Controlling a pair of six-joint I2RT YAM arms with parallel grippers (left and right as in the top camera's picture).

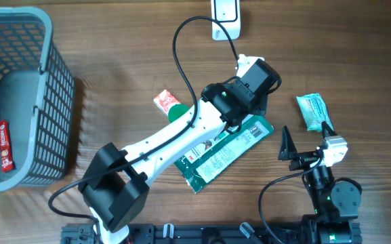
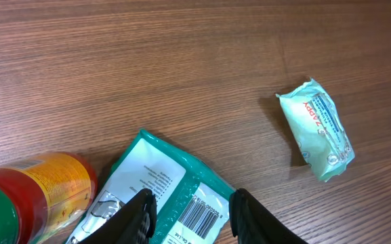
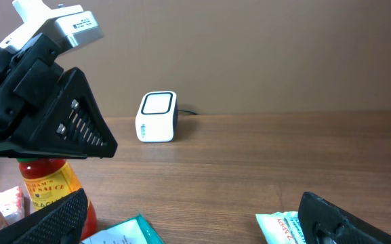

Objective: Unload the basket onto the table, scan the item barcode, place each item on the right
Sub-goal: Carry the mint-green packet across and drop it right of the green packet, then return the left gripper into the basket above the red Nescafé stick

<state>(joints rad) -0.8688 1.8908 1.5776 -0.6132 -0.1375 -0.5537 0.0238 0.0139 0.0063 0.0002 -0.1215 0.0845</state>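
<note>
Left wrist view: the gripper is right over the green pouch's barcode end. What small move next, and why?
Probably lower the left gripper and close it on the green pouch at this end. The gripper stands open with the barcode showing in the gap, the pouch lies flat on the table, and the scanner stands at the far edge, so it likely needs lifting first.

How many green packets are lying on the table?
2. The big green packet lies in the middle, beneath the left gripper. The small pale green packet lies on the right side. The left arm might hide another.
</note>
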